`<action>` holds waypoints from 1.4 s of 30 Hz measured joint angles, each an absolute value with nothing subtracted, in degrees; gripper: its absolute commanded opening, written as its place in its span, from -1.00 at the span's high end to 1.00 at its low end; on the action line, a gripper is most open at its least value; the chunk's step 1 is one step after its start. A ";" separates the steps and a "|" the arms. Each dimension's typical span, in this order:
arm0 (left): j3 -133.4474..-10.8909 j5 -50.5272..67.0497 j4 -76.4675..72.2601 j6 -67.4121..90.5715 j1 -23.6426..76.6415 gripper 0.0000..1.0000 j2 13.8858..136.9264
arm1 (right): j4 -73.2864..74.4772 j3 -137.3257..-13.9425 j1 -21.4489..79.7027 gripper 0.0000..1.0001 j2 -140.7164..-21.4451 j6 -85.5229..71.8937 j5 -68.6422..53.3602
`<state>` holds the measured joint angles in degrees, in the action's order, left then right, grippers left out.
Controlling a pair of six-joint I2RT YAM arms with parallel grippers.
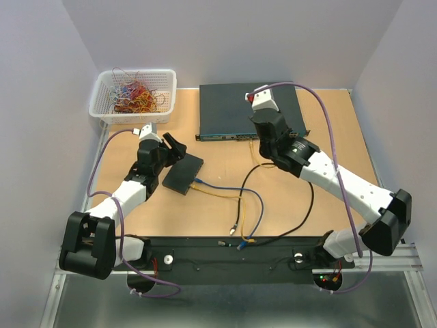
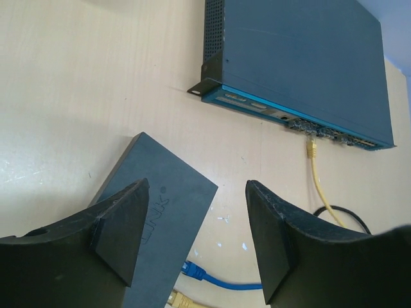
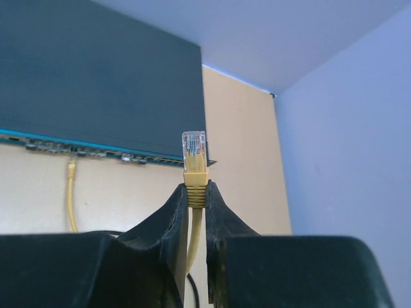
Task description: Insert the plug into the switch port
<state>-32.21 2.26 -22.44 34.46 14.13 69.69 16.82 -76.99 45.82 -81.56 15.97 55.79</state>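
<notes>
1. Right gripper: fingers pressed together on the yellow boot of the plug. It is raised in front of the rack switch, near that unit's right corner.
2. Plug: clear connector with a yellow boot, upright, its tip above the fingertips. Its yellow cable drops down between the fingers. It is apart from the small black box and sits in no socket.
3. Left gripper: jaws stand wide apart and hang above the far corner of the small black box. They do not touch the box.
4. Small black box: flat and rectangular, lying at an angle on the table just beside the left gripper.
5. Switch port: one of the sockets on the box's long edge facing the right arm. The single sockets are too small to make out. A blue cable and a second yellow cable enter this edge.
6. Rack switch: large and dark grey-blue, at the far side of the table. One yellow lead is plugged into its front.
7. Basket: white mesh at far left, holding tangled coloured wires.
8. Table: light wood. Loose black, blue and yellow cables are looped across its middle.
</notes>
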 measured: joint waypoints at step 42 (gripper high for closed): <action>-33.95 10.68 -31.44 36.71 5.50 -0.29 90.98 | -3.51 -65.63 50.85 0.99 -109.14 -2.87 -0.23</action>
